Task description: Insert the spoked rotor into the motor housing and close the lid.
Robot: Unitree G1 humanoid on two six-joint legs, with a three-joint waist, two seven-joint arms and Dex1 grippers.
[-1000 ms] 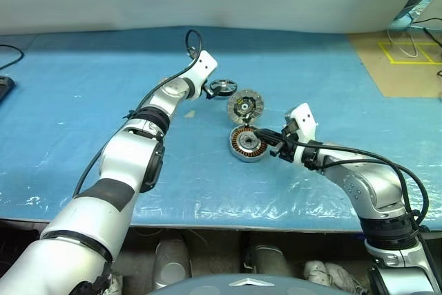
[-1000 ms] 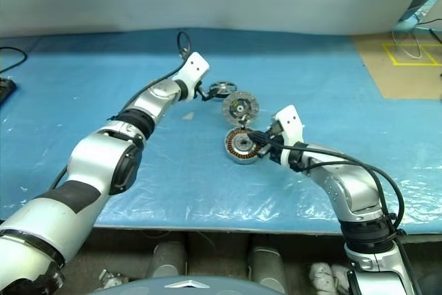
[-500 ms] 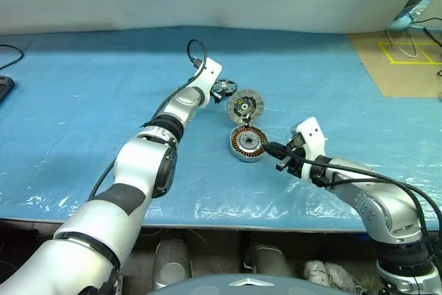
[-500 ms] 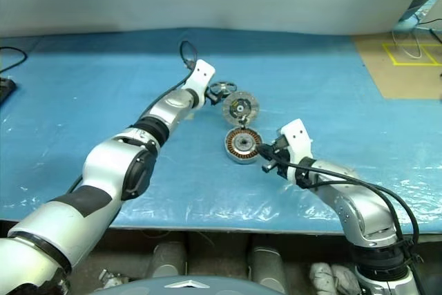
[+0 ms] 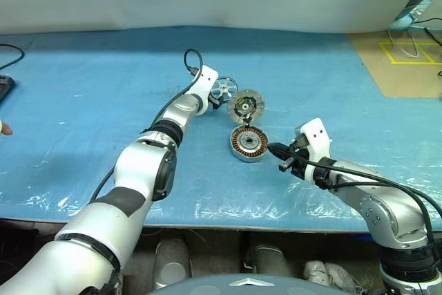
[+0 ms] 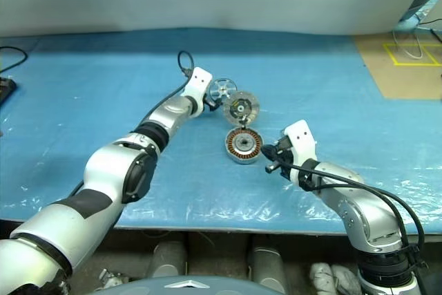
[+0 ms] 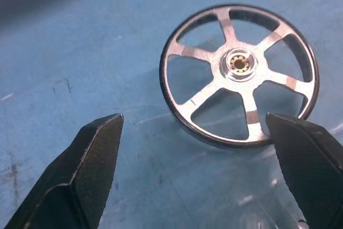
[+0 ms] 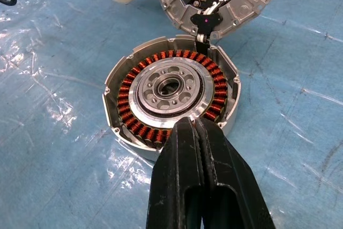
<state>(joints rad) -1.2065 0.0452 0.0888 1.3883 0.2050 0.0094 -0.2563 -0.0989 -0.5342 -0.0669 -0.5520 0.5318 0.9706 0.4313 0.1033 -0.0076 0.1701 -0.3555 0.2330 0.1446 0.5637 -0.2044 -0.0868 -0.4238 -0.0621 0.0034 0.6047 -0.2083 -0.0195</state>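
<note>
Our left claw (image 7: 195, 159) stands wide, its two black fingers (image 7: 80, 175) straddling empty blue sheet with the spoked rotor (image 7: 239, 73), a small flat wheel with a dark rim, silver spokes and a brass-centred hub, tilted up on its edge just beyond the tips and not yet between them; one fingertip sits close to the rim, so we judge this a pre-grasp line-up, spread wide to take the wheel across its rim. Nothing is held. In the head views the rotor (image 5: 223, 90) lies at the far end of a short row of parts, just beside the lid (image 5: 245, 106), a pale silver ribbed disc that rests open with its dark inner face up, touching the back edge of the motor housing (image 5: 247, 142), a shallow round silver cup with copper-brown windings around a grey centre. Our right claw (image 5: 279, 156) is pinched shut on nothing, close to the housing's near rim, apart from it as far as we can tell; we read it as parked clear so the cup mouth stays open for the rotor. All sits on the table (image 5: 83, 101), covered in blue plastic sheet. Insertion and lid closing are still to do.
</note>
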